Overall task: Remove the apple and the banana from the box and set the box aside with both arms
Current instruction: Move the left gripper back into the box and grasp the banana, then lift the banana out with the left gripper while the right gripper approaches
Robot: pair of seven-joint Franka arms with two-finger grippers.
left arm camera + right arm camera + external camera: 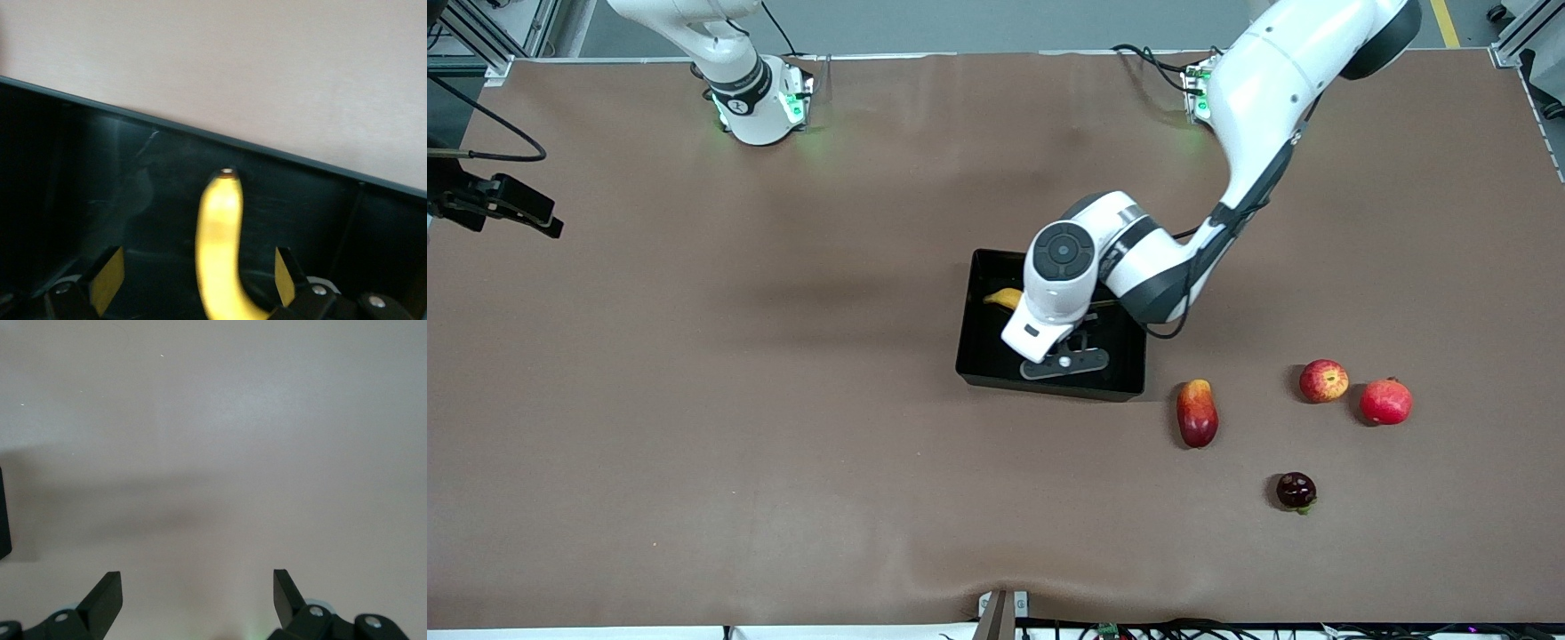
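Observation:
The black box [983, 356] lies mid-table, with the yellow banana [1004, 298] inside it. My left arm reaches over the box and its wrist hides most of the banana from the front. In the left wrist view my left gripper [198, 275] is open low over the box floor [100, 193]. The banana [217, 247] lies between its fingers [107, 279], gripped by neither. The apple [1323, 380], red with yellow patches, sits on the table toward the left arm's end. My right gripper [198, 590] is open over bare table and shows at the left edge of the front view.
An elongated red-yellow fruit [1197, 412] lies beside the box. An all-red round fruit [1386, 401] sits next to the apple. A dark purple fruit [1296, 491] lies nearer the front camera. My black right gripper juts in at the right arm's end.

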